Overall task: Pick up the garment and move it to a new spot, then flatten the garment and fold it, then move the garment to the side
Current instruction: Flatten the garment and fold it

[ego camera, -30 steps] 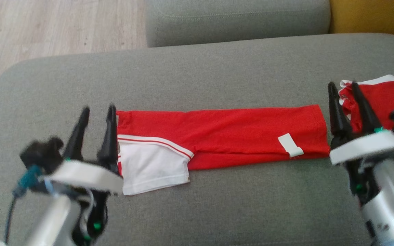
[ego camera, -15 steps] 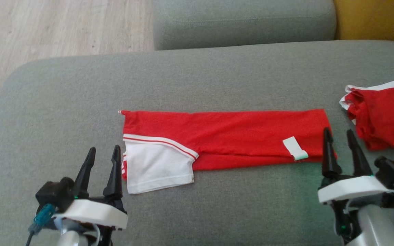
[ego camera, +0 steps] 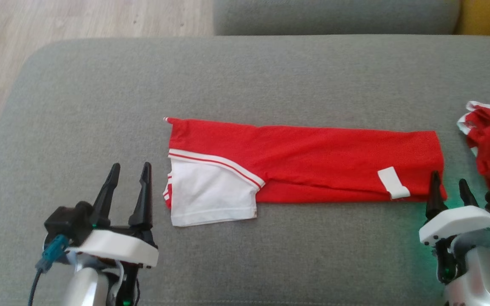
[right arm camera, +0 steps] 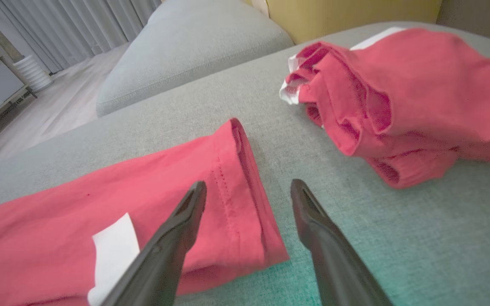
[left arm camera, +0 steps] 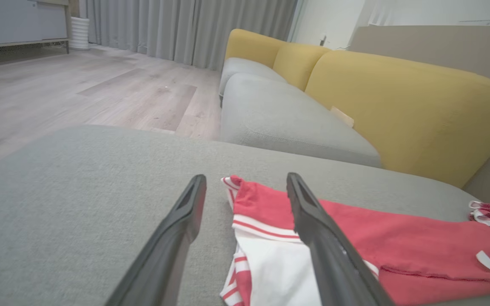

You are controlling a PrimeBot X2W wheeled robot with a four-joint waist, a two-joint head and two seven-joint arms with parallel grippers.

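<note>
Garment (ego camera: 313, 163) folded lengthwise, left gripper (ego camera: 130, 166) and right gripper (ego camera: 448, 177) drawn back, both gaping

- No text, number, brand or sign can be read.
- The white tag (ego camera: 393, 182) on the red garment (ego camera: 313, 161) is the one label-like thing. Its face looks plain white in the head view and in both wrist views, and any print on it is too small to tell.

Grey sofa (ego camera: 245, 72), yellow backrest (left arm camera: 398, 102), wood floor (left arm camera: 79, 93), curtains (left arm camera: 177, 25)
</note>
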